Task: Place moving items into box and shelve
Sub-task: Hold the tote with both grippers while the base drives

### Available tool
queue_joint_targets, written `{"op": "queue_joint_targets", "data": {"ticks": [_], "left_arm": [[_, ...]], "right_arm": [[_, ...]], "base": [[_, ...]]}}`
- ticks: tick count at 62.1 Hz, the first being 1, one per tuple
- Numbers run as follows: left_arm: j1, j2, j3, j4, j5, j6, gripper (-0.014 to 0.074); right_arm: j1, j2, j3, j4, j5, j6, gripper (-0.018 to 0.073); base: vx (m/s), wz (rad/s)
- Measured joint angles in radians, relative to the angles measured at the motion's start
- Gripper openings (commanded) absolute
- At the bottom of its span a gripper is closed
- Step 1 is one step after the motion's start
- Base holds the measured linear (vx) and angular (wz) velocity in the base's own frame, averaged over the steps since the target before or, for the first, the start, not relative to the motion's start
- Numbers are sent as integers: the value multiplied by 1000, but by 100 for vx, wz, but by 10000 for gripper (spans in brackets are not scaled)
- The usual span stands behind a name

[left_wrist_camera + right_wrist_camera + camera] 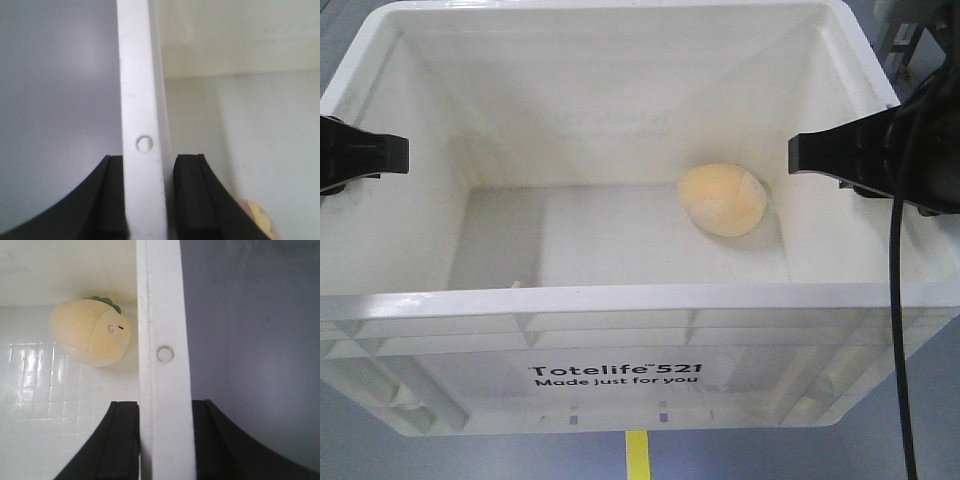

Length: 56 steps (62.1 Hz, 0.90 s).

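Front view: large white rectangular plastic tote (620, 297), ribbed rim, black "Totelife 521 Made just for you" print on near wall at 6 o'clock. Open top, inside visible down to floor of tote.

On tote floor, approx 2 o'clock from centre, close to R wall and near far wall: small round pale yellow-orange plush toy (723, 199). Lying on its side in R wrist view (90, 332), w/ green leaf (106, 302) pointing toward far wall and stitched face turned toward R rim. Just beside R wall; can't tell if touching.

At 9 o'clock on rim: black left gripper (145, 170). Closed down onto L side rim, one finger (192, 200) inside tote, other outside, both pads pressed flat to white rim strip, no gap visible. Only its tip visible in front view (365, 155).

At 3 o'clock on rim: black right gripper (165, 412). Same grip, clamped tight on R side rim, one finger (120, 440) inside, other outside against grey background. Visible in front view (840, 152) reaching in from R edge.

At 5 o'clock in L wrist view: small pale yellow-pink bit (257, 215) on tote floor by inner finger; too little showing to tell what.

Outside tote: black cable (898, 300) hanging down at 4 o'clock, over near R corner. Grey-blue floor (440, 455) below near wall, w/ yellow tape stripe (637, 455) at 6 o'clock.
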Motion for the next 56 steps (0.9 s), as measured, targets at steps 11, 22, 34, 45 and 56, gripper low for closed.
{"op": "queue_joint_targets", "data": {"ticks": [11, 22, 34, 45, 56], "left_arm": [[0, 0, 0, 0, 0, 0, 94], [0, 0, 0, 0, 0, 0, 94], [0, 0, 0, 0, -1, 0, 94], [0, 0, 0, 0, -1, 0, 94], [0, 0, 0, 0, -1, 0, 94]], "right_arm": [[0, 0, 0, 0, 0, 0, 1], [0, 0, 0, 0, 0, 0, 1], [0, 0, 0, 0, 0, 0, 1], [0, 0, 0, 0, 0, 0, 1], [0, 0, 0, 0, 0, 0, 1]], "base": [[42, -4], [41, -6], [40, -5], [37, -5], [33, -7]]}}
